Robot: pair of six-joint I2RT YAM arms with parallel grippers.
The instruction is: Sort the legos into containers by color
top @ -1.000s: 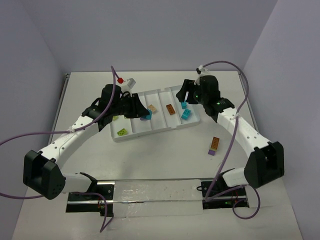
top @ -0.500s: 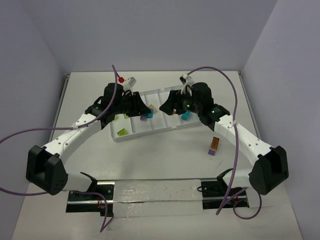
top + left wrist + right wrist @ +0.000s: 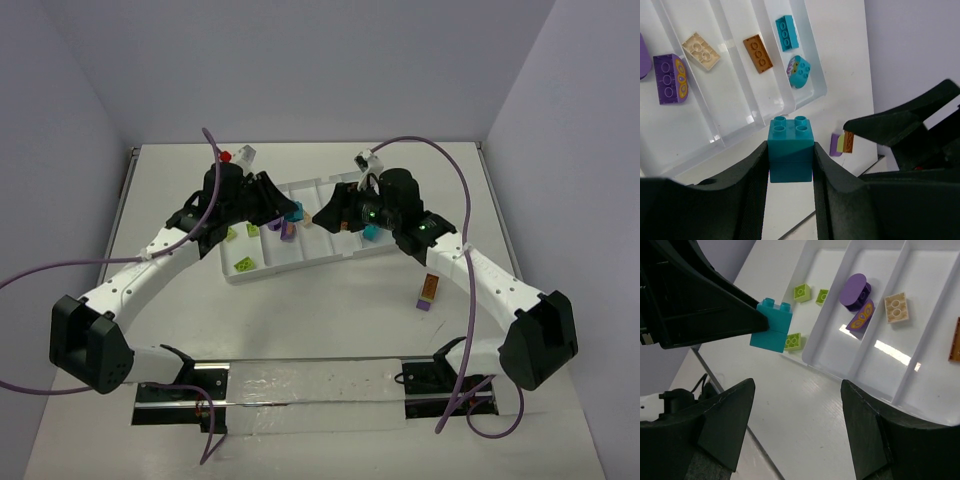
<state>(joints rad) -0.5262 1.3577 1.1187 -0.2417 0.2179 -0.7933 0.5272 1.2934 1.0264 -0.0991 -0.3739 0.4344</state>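
My left gripper point(image 3: 291, 213) is shut on a teal two-by-two lego point(image 3: 790, 148) and holds it in the air above the white tray point(image 3: 312, 262); the lego also shows in the right wrist view point(image 3: 770, 332). My right gripper point(image 3: 326, 217) is open and empty, facing the left gripper over the tray's middle. In the tray lie purple point(image 3: 670, 78), tan point(image 3: 700, 49), orange-brown point(image 3: 758, 53) and teal point(image 3: 786, 32) legos, each in its own compartment. Lime green legos point(image 3: 801, 292) lie in the leftmost compartment.
A loose stack of orange-brown, lime and purple bricks point(image 3: 429, 290) lies on the table right of the tray. A rounded teal piece point(image 3: 799, 71) lies in the rightmost compartment. Side walls stand close on the left and right of the table.
My left gripper still holds the teal lego up over the tray. My right gripper has swung left, from the tray's right end to its middle.
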